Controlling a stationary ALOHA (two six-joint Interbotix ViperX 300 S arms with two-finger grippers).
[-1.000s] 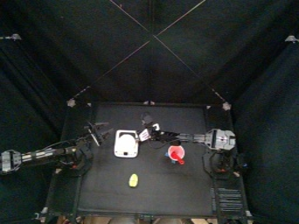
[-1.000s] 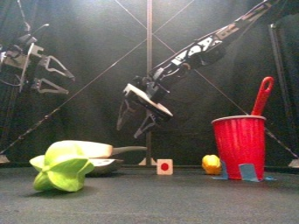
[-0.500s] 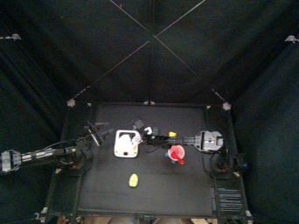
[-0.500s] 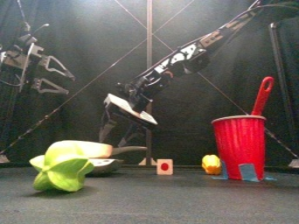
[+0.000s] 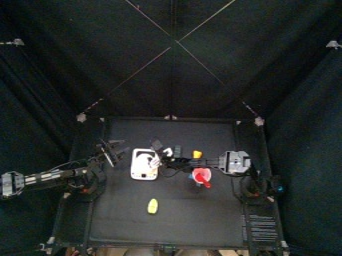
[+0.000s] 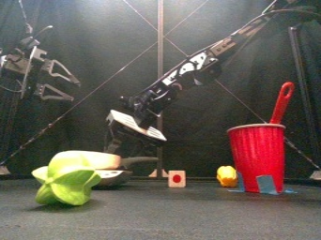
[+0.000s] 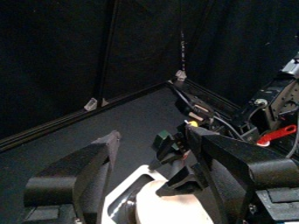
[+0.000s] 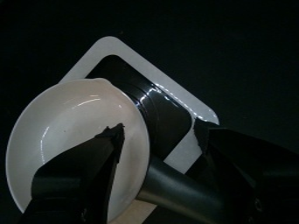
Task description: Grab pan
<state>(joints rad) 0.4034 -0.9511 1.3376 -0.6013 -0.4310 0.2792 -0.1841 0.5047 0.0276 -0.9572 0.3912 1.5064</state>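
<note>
Descending toward its target, the right pincer (image 6: 126, 141) has dropped lower and further across the worktop than half a second ago, jaws spread wide and gripping nothing, now poised just above the pale, round shallow pan (image 8: 70, 131), whose dark handle (image 8: 163, 109) lies across a white rectangular board (image 8: 117, 52); the grasp looks imminent but is not yet made. From the front, the pan (image 6: 88, 161) sits low at the left of the black worktop (image 6: 189, 211), partly hidden by a crumpled green object (image 6: 66, 183) in front. A red plastic cup holding a red utensil (image 6: 258, 155), a small yellow object (image 6: 226, 174) and a tiny white cube (image 6: 177, 178) stand well apart to the right. The left pincer (image 6: 38, 75) hangs high at the far left, jaws parted.
</note>
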